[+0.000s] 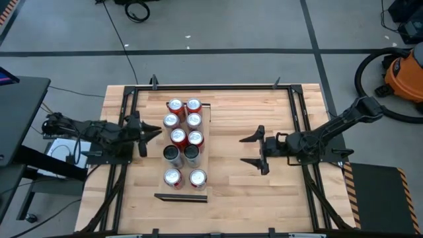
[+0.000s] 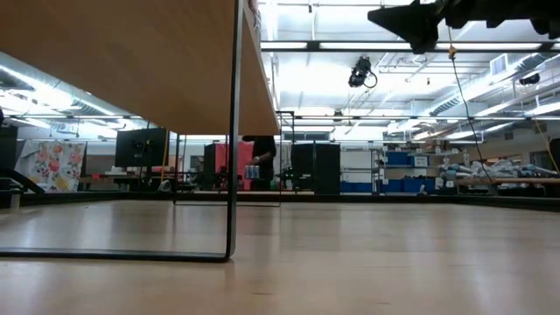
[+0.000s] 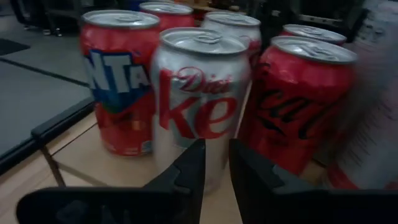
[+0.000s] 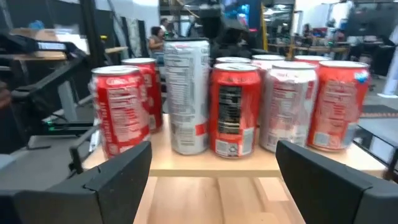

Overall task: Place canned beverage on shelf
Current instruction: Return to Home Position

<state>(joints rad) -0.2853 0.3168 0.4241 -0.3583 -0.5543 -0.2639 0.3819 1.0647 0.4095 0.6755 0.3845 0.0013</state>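
Note:
Several cans, red and silver, stand upright in two rows on the shelf [image 1: 206, 153], a pale board raised over the tabletop on thin black legs [image 2: 234, 131]. My left gripper [image 1: 153, 135] is shut and holds nothing. It sits level at the shelf's left side and points at a silver Diet Coke can [image 3: 199, 106], between a red can [image 3: 118, 87] and a red Coke can [image 3: 298, 106]. My right gripper [image 1: 242, 151] stands open to the right of the shelf, well short of it, facing the row of cans [image 4: 233, 109]. One of its fingers [image 2: 420, 26] shows in the low view.
A black metal frame [image 1: 198, 87] runs around the butcher-block tabletop [image 1: 231, 192]. On the floor beyond the table's right far corner stands an orange vacuum with a hose [image 1: 400, 73]. A black bracket [image 1: 180, 196] lies at the shelf's near end.

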